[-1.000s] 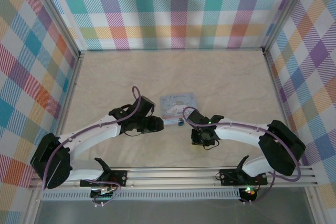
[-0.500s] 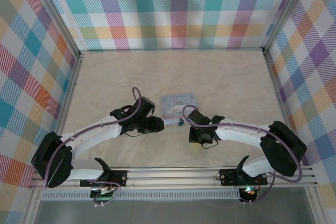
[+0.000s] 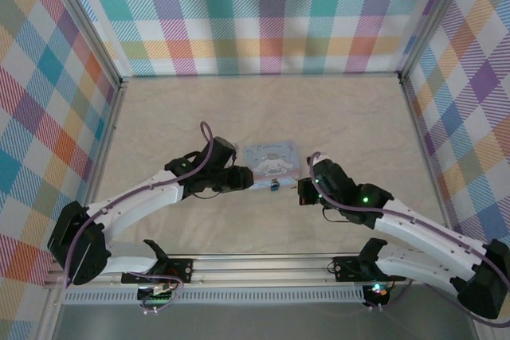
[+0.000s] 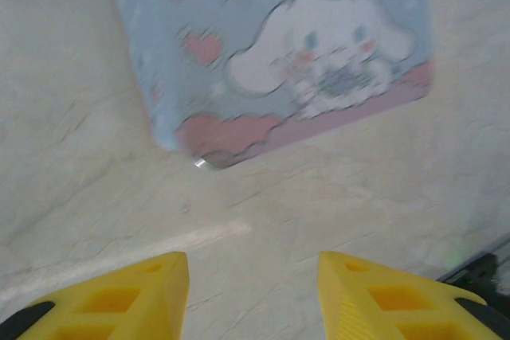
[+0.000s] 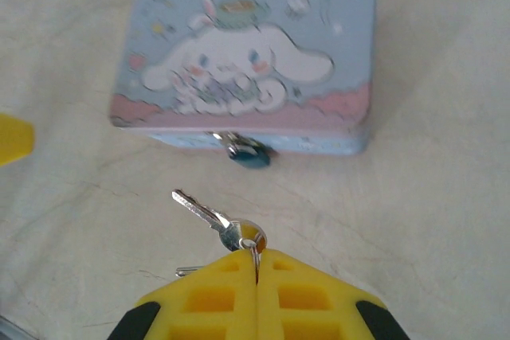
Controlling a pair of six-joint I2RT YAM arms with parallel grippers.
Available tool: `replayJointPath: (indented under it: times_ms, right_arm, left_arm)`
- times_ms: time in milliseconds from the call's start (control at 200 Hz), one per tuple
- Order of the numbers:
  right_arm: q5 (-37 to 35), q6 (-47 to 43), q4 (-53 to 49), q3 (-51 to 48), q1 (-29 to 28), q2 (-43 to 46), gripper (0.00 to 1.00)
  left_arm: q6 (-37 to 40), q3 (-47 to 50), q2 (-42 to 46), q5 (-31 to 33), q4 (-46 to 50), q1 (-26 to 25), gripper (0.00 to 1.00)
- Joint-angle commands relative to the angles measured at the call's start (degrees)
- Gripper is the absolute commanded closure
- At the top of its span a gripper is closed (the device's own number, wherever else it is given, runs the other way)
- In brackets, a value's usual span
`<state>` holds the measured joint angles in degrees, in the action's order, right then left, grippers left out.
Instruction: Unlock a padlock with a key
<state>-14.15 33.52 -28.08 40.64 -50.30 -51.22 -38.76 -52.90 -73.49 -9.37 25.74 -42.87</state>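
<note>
pastel plaid walls (image 3: pixel 271 13) enclose a cream, marbled tabletop (image 3: pixel 343 117). the left fingers (image 4: pixel 151 296) stand apart and empty near the blue dog tin (image 5: pixel 247 61). the padlock (image 5: pixel 249 154) sits at the tin's near side. the right fingers (image 5: pixel 215 292) are pinched together on the ring of the key (image 5: pixel 199 211), which is held up off the table just short of the padlock.

The tin (image 5: pixel 247 53) is light blue (white dog, pink band), the padlock (image 5: pixel 249 154) dark blue, the key (image 5: pixel 199 209) silvery.
</note>
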Motion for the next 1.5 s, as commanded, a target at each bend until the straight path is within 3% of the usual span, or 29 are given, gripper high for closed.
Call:
replayJointPath:
  times_ms: [0, 200, 460, 825, 1025, 1495]
  right_arm:
    - [0.01, -10.28, 0.17, 5.76, 0.11, 1.30, 1.00]
    - [1.15, -16.49, 1.31, 11.99, 0.21, -1.20, 1.00]
    - [5.30, -17.81, 5.89, 15.26, 0.21, -3.96, 1.00]
    - [7.03, -16.00, 9.28, 15.03, 0.21, -4.08, 1.00]
    - [6.94, -15.19, 10.12, 14.82, 0.21, -3.93, 1.00]
    - [6.35, -12.97, 9.49, 15.18, 1.13, -5.18, 1.00]
  left_arm:
    - [2.99, -5.73, 2.36, 0.81, 0.18, -0.28, 0.52]
    - [4.09, -11.24, 4.28, -2.62, -4.78, 0.79, 0.46]
    - [0.62, -12.41, 2.83, -12.50, -15.39, 0.77, 0.46]
    - [-1.29, -10.54, 1.61, -15.54, -20.06, 0.13, 0.49]
    - [-1.73, -9.59, 0.72, -16.03, -20.37, -0.63, 0.53]
    - [-1.84, -9.17, 0.62, -16.13, -21.17, -1.51, 0.75]
